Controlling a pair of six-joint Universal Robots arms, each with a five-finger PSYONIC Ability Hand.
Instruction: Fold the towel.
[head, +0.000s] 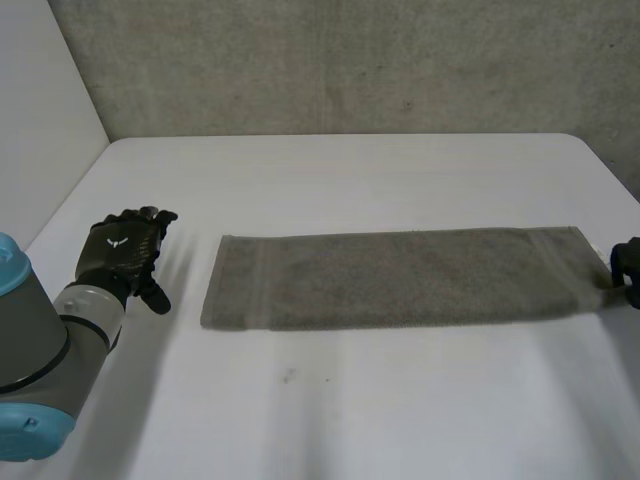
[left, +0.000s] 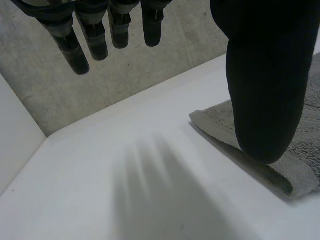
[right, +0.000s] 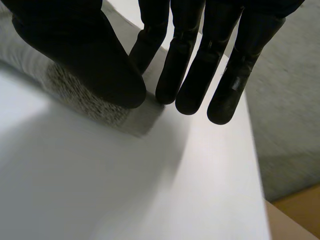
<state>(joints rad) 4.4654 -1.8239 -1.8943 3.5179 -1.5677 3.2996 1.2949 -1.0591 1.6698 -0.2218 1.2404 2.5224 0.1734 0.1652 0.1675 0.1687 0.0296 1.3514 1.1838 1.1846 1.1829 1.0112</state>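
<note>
A long grey-green terry towel (head: 400, 275), seemingly already doubled lengthwise into a narrow strip, lay flat across the white table (head: 350, 410) between the two hands. The right hand (head: 627, 262) was at the strip's far end. In its wrist view its fingers (right: 185, 65) were straight and close together, their tips just past the end of the towel (right: 100, 114). The thumb (right: 90, 55) was closed toward them, over the cloth, with the near corner pinched between thumb and fingers. The hand was nearly closed, so I judged it already gripping that corner rather than only placed to pinch it. The left hand (head: 120, 250) hung beside the strip's other short end, apart from the cloth. Its fingers (left: 82, 52) were straight and slightly spread, reaching out over bare table, while its thumb (left: 265, 80) pointed down over the towel's (left: 282, 177) edge. Whether the thumb's tip touched the cloth could not be told. That hand held nothing. Its spot beside the end looked chosen either to steady that end or to wait there for the other end to arrive. The likely next fold would bring the end at the right fingertips over toward the left fingers, halving the strip. A one-corner pinch risked the far corner dragging or the layers sliding apart.
</note>
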